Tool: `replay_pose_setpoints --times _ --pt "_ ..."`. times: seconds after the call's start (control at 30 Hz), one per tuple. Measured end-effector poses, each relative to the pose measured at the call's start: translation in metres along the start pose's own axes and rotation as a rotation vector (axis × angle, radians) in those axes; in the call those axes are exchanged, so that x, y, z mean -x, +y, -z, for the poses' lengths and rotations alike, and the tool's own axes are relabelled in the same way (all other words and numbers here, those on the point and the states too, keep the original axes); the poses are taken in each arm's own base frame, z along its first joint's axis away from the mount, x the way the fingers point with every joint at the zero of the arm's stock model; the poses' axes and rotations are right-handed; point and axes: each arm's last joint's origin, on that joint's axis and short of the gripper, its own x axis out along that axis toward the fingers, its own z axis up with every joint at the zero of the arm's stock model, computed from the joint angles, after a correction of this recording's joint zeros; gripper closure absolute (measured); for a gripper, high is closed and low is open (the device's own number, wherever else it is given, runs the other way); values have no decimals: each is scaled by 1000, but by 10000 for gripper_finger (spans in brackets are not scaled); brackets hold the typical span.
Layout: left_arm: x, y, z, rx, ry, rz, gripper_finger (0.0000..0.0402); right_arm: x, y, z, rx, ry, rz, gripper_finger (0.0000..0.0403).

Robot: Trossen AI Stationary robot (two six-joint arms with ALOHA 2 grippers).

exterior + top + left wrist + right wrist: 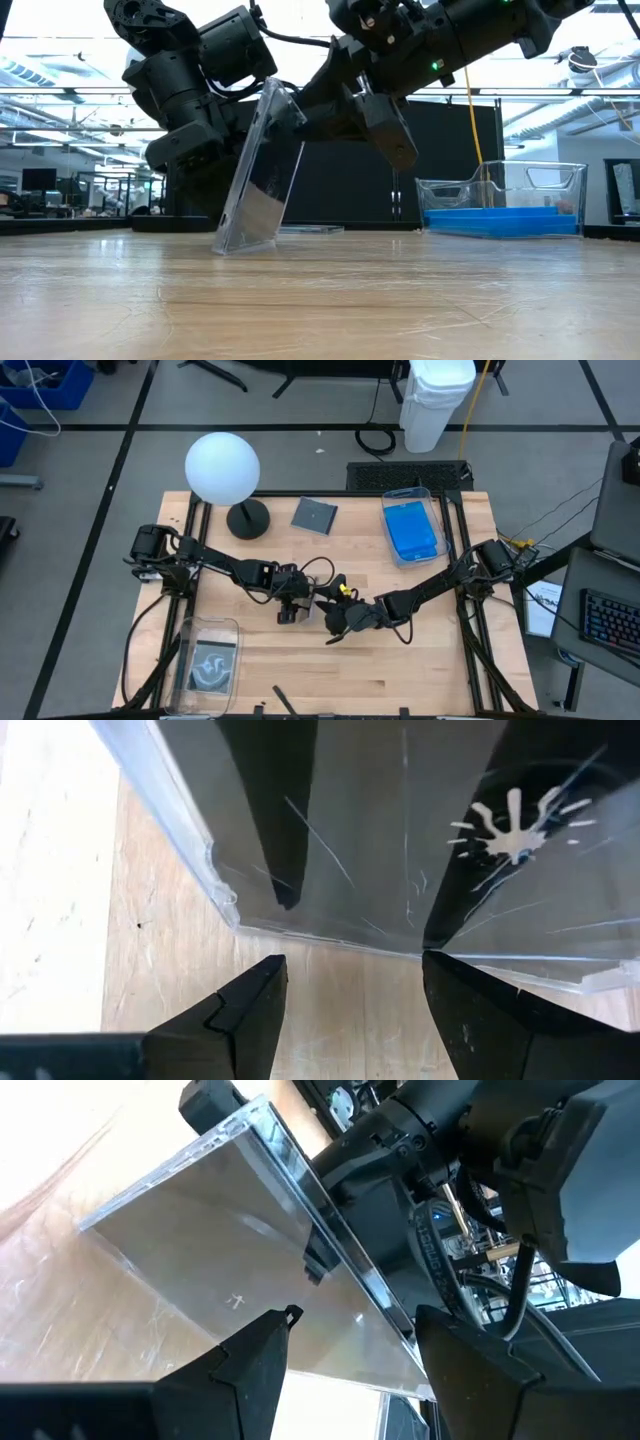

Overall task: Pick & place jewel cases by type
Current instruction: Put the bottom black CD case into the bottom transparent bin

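A clear case (258, 175) stands tilted on edge mid-table between the left gripper (290, 610) and right gripper (335, 622), both with fingers apart.

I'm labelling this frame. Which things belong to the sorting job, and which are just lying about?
Job:
- tilted case between both grippers, its bottom edge on the table
- dark case lying flat
- blue cases in bin
- case in near bin
- left gripper
- right gripper

Lying about:
- globe lamp
- white container
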Motion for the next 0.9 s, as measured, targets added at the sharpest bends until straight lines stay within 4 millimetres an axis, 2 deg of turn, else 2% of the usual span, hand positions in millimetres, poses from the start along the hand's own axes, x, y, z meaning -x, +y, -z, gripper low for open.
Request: replay_pose_setpoints --times 0.23,0.7,0.8,0.9 --pt "0 0 0 3 -3 0 165 0 -3 -3 -6 -24 31 193" --pt "0 0 0 2 -1 0 165 -2 0 5 13 33 -14 194" --pt "0 0 0 2 -1 0 165 -2 0 5 1 34 -13 210" --pt "0 0 0 1 3 0 165 0 2 2 3 26 -15 250"
